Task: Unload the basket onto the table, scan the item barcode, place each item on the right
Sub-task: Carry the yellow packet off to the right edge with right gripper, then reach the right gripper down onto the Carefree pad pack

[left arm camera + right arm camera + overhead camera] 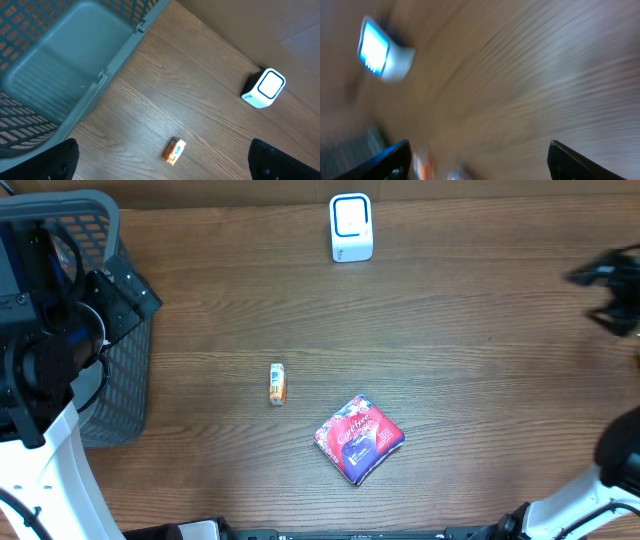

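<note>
Two items lie on the wooden table: a small orange box (277,383) (174,150) near the middle and a red and purple packet (358,438) in front of it. The white barcode scanner (351,227) (263,88) stands at the back; it is blurred in the right wrist view (382,50). My left gripper (128,288) (164,167) hovers open high over the basket's edge, holding nothing. At the far right my right gripper (606,288) (480,161) is open and empty, well away from both items. Its view is smeared by motion.
A grey-blue mesh basket (110,370) (60,60) stands at the left edge of the table, under the left arm. A brown wall or board runs behind the scanner.
</note>
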Action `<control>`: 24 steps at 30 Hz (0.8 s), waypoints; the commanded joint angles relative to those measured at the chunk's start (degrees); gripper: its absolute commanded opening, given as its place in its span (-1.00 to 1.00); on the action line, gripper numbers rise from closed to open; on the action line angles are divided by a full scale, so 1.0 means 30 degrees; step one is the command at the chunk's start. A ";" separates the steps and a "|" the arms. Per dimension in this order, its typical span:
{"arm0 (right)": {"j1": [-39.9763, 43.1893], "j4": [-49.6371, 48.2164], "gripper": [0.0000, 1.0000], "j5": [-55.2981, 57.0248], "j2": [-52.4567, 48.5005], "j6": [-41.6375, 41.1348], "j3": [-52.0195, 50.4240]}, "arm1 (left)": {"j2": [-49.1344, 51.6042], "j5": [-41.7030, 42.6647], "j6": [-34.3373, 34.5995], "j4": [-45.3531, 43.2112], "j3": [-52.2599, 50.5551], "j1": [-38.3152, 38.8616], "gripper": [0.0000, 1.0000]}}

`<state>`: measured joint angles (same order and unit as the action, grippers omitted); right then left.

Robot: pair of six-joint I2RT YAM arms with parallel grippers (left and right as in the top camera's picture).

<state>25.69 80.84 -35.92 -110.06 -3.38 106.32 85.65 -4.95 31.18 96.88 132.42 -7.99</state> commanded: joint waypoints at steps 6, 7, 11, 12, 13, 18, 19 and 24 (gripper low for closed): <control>-0.9041 0.0750 0.75 -0.0459 0.0000 0.6215 -0.3024 | 0.0080 0.0029 -0.0313 -0.0029 0.0146 -0.0102 0.99; -0.9945 0.0678 0.75 -0.0357 -0.0058 0.6215 -0.3439 | 0.0080 0.0029 -0.0313 -0.0029 0.0146 -0.0102 0.99; -1.3595 -0.0233 0.75 -0.0306 -0.0117 0.6222 -0.5326 | 0.0073 0.0029 -0.0313 -0.0029 0.0146 -0.0102 0.99; -1.4462 -0.0590 0.75 -0.0095 -0.0109 0.6215 -0.5734 | 0.0073 0.0029 -0.0313 -0.0029 0.0146 -0.0095 1.00; -1.5118 -0.0874 0.73 0.0240 -0.0109 0.6207 -0.6018 | 0.0080 0.0029 -0.0313 -0.0029 0.0146 -0.0095 0.99; -1.8360 -0.2324 0.75 0.3206 -0.0117 0.5778 -0.7264 | 0.0080 0.0029 -0.0313 -0.0029 0.0146 -0.0095 0.99; -1.8768 -0.2557 0.78 0.3723 -0.0117 0.5442 -0.7395 | 0.0080 0.0029 -0.0313 -0.0029 0.0146 -0.0095 0.99; -1.9708 -0.3577 0.79 0.5107 -0.0117 0.4393 -0.8422 | 0.0080 0.0015 -0.0321 -0.0029 0.0146 -0.0095 1.00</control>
<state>-33.08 71.09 -25.54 -110.28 11.97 83.15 85.65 -4.97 31.16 96.88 132.42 -7.99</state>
